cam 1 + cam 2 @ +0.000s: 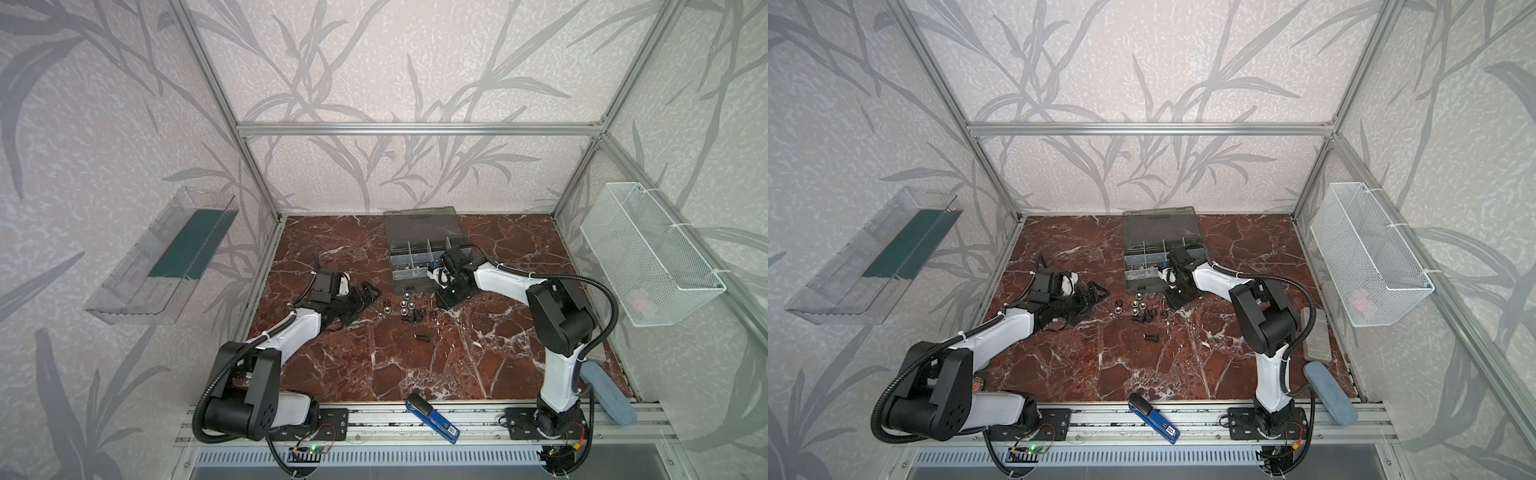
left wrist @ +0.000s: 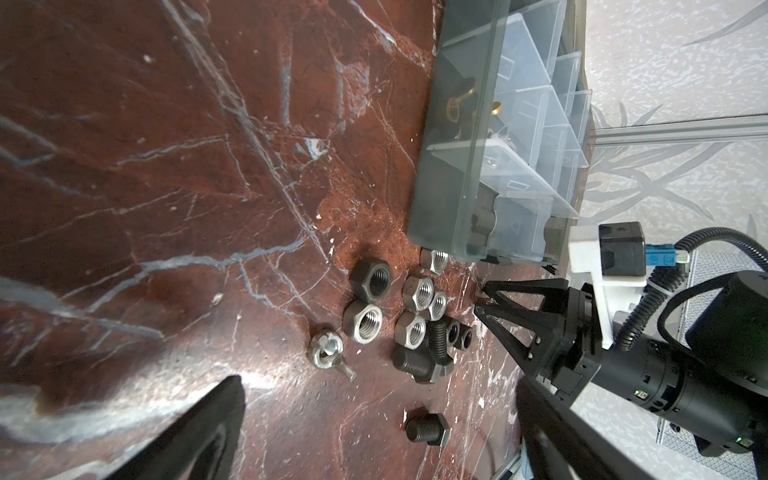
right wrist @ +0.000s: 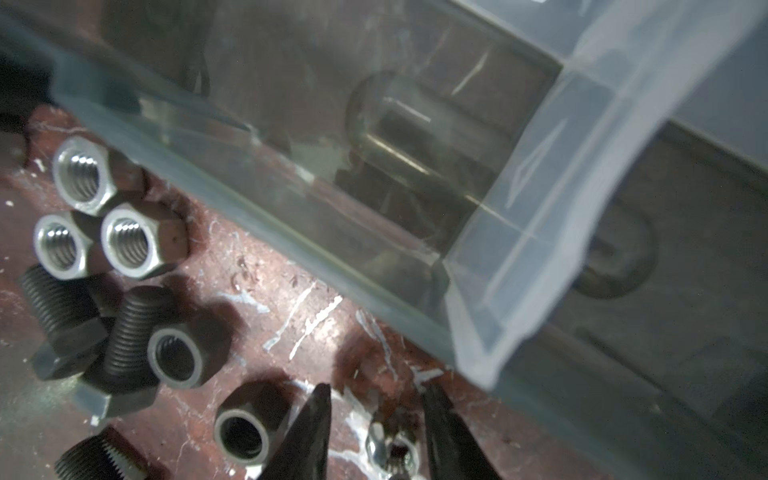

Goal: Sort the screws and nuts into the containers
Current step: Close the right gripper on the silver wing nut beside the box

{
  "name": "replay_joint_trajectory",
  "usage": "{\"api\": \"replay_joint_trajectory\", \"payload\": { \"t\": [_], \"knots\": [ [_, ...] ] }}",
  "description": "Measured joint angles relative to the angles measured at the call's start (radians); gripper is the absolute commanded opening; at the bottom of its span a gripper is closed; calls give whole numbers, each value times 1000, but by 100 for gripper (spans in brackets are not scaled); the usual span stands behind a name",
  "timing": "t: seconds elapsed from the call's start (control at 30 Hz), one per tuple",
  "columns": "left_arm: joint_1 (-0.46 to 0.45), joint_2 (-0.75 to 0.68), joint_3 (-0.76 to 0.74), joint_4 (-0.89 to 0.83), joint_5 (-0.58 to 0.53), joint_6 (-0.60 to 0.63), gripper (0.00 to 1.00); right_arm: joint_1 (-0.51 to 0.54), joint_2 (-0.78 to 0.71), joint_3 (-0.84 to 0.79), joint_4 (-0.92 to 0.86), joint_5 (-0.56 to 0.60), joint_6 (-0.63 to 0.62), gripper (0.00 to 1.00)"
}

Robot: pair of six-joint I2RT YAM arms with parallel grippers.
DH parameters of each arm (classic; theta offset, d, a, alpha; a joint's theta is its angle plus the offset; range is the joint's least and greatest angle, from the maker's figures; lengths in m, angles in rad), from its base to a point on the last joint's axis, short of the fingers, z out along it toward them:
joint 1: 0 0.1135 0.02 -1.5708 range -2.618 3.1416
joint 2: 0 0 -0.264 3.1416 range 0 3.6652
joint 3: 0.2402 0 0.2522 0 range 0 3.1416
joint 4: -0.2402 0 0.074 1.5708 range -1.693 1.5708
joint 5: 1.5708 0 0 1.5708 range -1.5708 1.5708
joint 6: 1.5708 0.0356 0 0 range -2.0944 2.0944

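Veined red-brown marble counter (image 1: 374,374), bare toward my bases | smoky grey case (image 1: 397,286), pale-walled containers (image 1: 428,250), far edge | left tool (image 1: 365,300) spread wide beside pile | right tool (image 3: 378,388) part-open astride small silver nut (image 3: 392,451) | threaded hexagonal nuts (image 2: 419,291), black screws (image 2: 426,428) before case.

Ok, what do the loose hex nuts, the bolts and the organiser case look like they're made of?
Hex nuts: probably bare steel, with a silvery sheen and cut threads; some are dark. Bolts: metal with a matte black finish, likely black oxide. Organiser case: smoky translucent plastic; contents show through.
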Motion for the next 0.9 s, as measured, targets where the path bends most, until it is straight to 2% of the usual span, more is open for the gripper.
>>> {"api": "replay_joint_trajectory", "payload": {
  "t": [0.17, 0.53, 0.83, 0.9],
  "knots": [
    [0, 0, 0, -1, -3, 0, 100, 0, 0, -5, 14, 0, 4, 29],
    [0, 0, 0, -1, -3, 0, 99, 0, 0, -10, 18, 0, 8, 25],
    [0, 0, 0, -1, -3, 0, 100, 0, 0, -11, 16, 2, 16, 2],
    [0, 0, 0, -1, -3, 0, 99, 0, 0, -11, 16, 3, 19, 0]
  ]
}}
